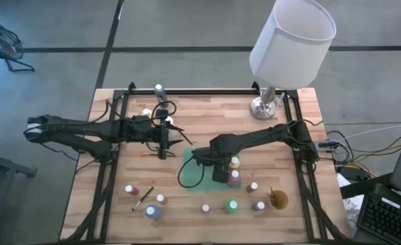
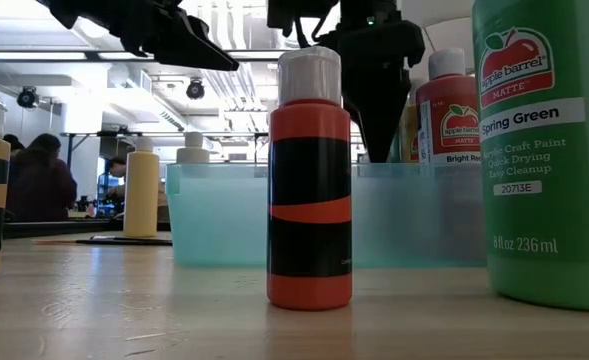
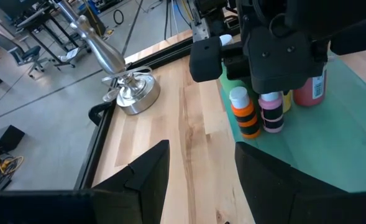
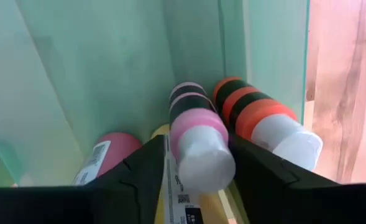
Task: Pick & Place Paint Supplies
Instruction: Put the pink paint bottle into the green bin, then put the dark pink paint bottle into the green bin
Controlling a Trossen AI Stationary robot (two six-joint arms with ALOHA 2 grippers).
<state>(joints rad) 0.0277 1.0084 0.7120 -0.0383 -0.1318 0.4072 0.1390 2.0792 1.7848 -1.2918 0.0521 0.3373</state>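
Right gripper (image 4: 198, 171) placing pink bottle (image 4: 195, 140) in green tray (image 3: 350, 143).
Jaws straddle the bottle, parted slightly, bottle upright beside the orange bottle (image 4: 263, 121) near the tray's corner; left gripper (image 3: 198, 171) waits open mid-table.

lab/workshop | concrete floor (image 1: 186, 27) | ceiling strip lights (image 2: 64, 55) | benches w/ people (image 2: 39, 185)
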